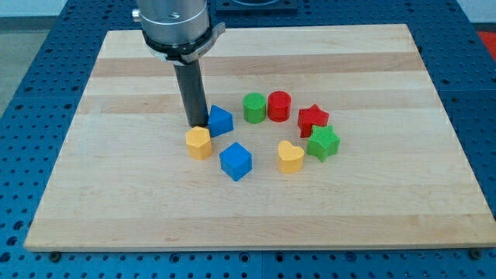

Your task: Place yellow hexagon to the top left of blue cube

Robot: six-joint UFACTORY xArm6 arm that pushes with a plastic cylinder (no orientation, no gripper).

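Note:
The yellow hexagon lies on the wooden board, just up and to the left of the blue cube, with a small gap between them. My tip rests right at the hexagon's upper edge, touching or nearly touching it. A second blue block, wedge-like in shape, sits just to the right of my tip and above the cube.
A green cylinder and a red cylinder stand at the upper middle. A red star, a green star and a yellow heart lie to the right. The board's edge meets a blue perforated table.

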